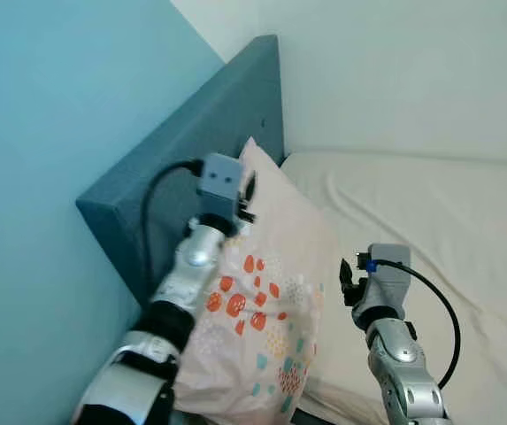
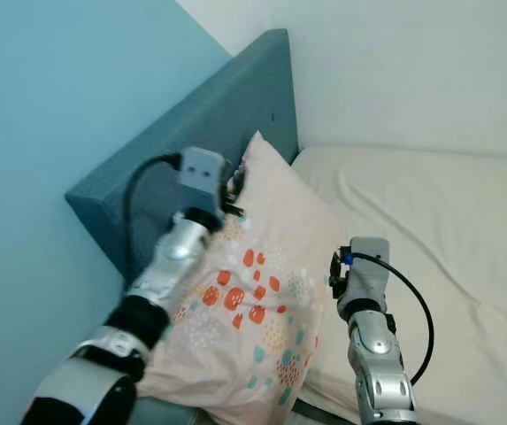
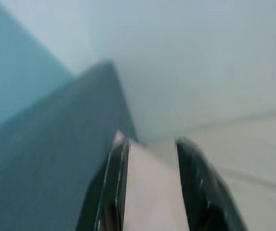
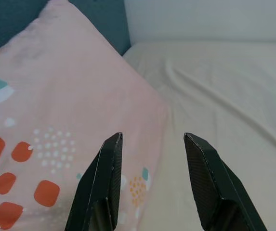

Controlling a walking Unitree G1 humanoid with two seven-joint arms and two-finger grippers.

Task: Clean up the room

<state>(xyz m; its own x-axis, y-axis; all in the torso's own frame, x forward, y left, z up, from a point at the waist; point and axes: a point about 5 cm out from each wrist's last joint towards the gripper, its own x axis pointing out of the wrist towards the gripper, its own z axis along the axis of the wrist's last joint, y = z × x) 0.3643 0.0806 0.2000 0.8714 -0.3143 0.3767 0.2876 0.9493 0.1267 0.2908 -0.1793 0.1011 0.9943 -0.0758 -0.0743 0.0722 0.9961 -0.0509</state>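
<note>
Pillow (image 1: 271, 292): soft matt cloth, pale pink, printed with dots and blotches.
Headboard (image 1: 191, 142): teal fabric, matt, finely textured.
Sheet (image 1: 430, 221): cream cloth, matt, creased.
Walls (image 1: 41, 133): smooth matt paint.
Arms (image 1: 191, 266): silver metal, slight sheen.
Fingers (image 4: 104, 183): black plastic, finely textured in the right wrist view, glossy in the left.

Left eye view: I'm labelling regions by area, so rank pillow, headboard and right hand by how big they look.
1. Pillow and headboard: look alike in area, so unranked.
2. Right hand: smallest by far.
</note>
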